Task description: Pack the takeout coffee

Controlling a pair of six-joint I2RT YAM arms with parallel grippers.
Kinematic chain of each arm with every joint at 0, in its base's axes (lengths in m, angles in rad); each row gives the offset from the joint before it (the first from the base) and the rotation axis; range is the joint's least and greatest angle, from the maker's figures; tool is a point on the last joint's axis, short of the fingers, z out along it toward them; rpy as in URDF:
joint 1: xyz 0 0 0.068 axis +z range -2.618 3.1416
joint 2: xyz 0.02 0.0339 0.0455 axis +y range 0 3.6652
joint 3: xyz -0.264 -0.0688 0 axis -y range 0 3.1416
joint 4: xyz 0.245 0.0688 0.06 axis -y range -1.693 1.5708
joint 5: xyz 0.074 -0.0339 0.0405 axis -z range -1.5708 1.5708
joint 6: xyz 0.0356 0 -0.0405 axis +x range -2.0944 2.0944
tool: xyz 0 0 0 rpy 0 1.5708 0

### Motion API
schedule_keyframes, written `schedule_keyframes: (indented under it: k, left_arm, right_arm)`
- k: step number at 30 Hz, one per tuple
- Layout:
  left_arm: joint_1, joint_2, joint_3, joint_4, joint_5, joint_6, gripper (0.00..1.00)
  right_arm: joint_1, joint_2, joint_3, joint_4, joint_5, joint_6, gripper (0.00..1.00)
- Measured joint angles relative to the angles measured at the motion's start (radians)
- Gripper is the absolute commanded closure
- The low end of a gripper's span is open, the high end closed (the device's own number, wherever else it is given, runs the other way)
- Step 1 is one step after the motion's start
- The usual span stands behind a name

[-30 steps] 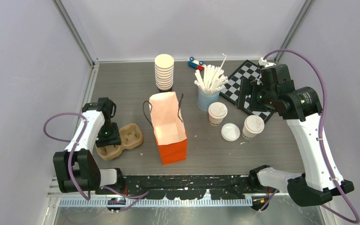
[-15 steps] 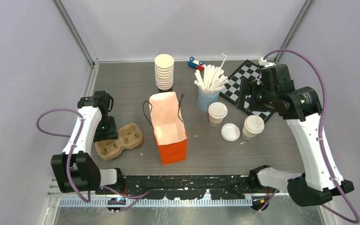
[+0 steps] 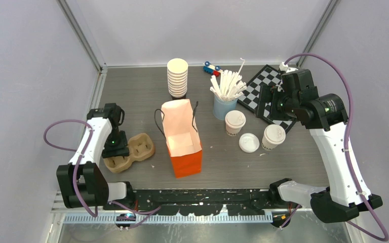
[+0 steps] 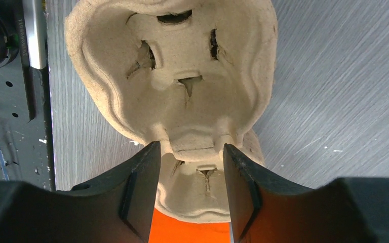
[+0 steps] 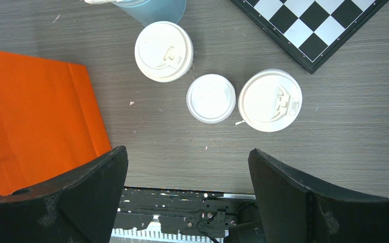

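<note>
Two takeout coffee cups with white sip lids stand right of centre, one by the blue cup and the other further right. A loose white lid lies between them. My right gripper hangs high above them, wide open and empty. The orange paper bag stands open mid-table. My left gripper is low over a brown pulp cup carrier, its jaws part open and straddling the carrier's narrow waist.
A tall stack of lidless cream cups stands behind the bag. A light-blue cup of white sticks is beside the nearer coffee. A chessboard lies at the back right, with a small toy car near it.
My left gripper rose and shifted back off the carrier, then came down over its waist again with the jaws slightly wider. The carrier stayed put. The right arm has not moved.
</note>
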Motion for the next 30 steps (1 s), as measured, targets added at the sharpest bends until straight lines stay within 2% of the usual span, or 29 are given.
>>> schedule_keyframes:
  k: [14,24,30]
  left_arm:
    - [0.000,0.001,-0.056,0.069,0.003,0.003,0.48]
    - [0.000,0.009,-0.056,0.079,0.003,0.005,0.64]
    - [0.000,0.013,-0.041,0.068,-0.005,0.006,0.66]
  right_arm:
    - [0.000,0.001,0.000,0.000,0.000,-0.003,0.07]
    - [0.000,0.001,0.000,0.000,0.000,-0.003,0.07]
    - [0.000,0.001,0.000,0.000,0.000,-0.003,0.07]
